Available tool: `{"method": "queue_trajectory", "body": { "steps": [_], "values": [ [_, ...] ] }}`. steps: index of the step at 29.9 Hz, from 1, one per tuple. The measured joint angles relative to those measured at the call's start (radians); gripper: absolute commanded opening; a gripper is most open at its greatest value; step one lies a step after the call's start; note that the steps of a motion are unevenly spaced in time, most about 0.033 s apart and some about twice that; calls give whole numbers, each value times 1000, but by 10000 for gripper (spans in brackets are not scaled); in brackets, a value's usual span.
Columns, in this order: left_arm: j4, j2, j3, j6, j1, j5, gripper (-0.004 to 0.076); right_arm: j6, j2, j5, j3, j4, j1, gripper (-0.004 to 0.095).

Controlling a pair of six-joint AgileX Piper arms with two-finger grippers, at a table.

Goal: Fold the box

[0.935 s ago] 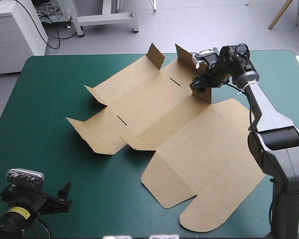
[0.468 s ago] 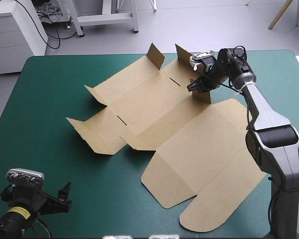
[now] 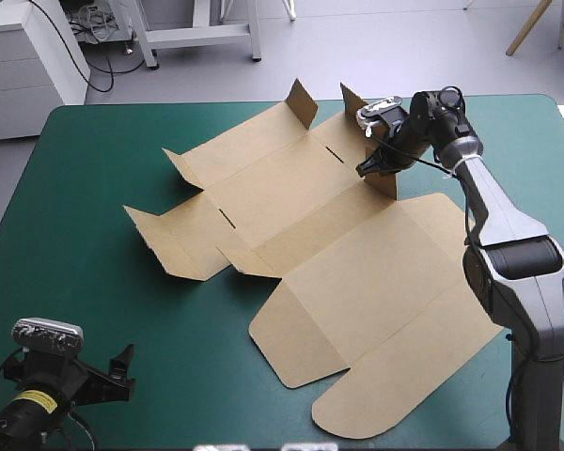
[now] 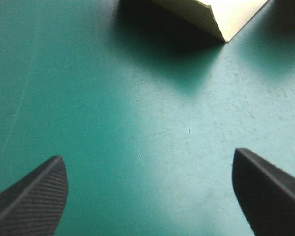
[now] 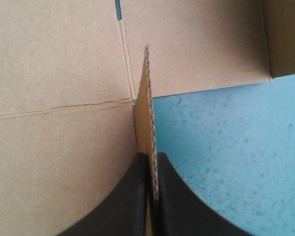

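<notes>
The right fingers (image 5: 128, 201) are pressed all but together on an upright flap (image 5: 146, 98) of the box (image 3: 301, 235), at the sheet's far right corner. Only the flap's thin edge is gripped. From so narrow a pinch the flap could probably be lost, or it could be creased away from its scored line if drawn sideways. As the sheet is held down nowhere else, it could likely be dragged over the smooth teal-green cover (image 3: 94, 160) instead of being bent.

The left fingers (image 4: 34, 196) are spread wide and empty above bare cover at the desk's near left corner, well apart from the work.

The brown board is matte and stiff, with a corrugated cut edge, pressed fold lines and narrow slots. It is spread across the desk's middle, with small flaps raised at its far and left sides and rounded lobes toward the near edge.
</notes>
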Motion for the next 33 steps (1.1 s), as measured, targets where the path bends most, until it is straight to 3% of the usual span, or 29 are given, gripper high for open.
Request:
{"method": "queue_trajectory", "body": {
  "steps": [7,12,19,33],
  "values": [
    [0,0,0,1,0,0,635,-143,0,0,0,31,0,-18],
    [0,0,0,1,0,0,635,-395,0,-21,0,129,-1,-18],
    [0,0,0,1,0,0,635,-633,0,-37,0,258,-1,-18],
    [-1,0,0,1,0,0,635,-1264,0,7,0,525,3,-19]
  ]
}}
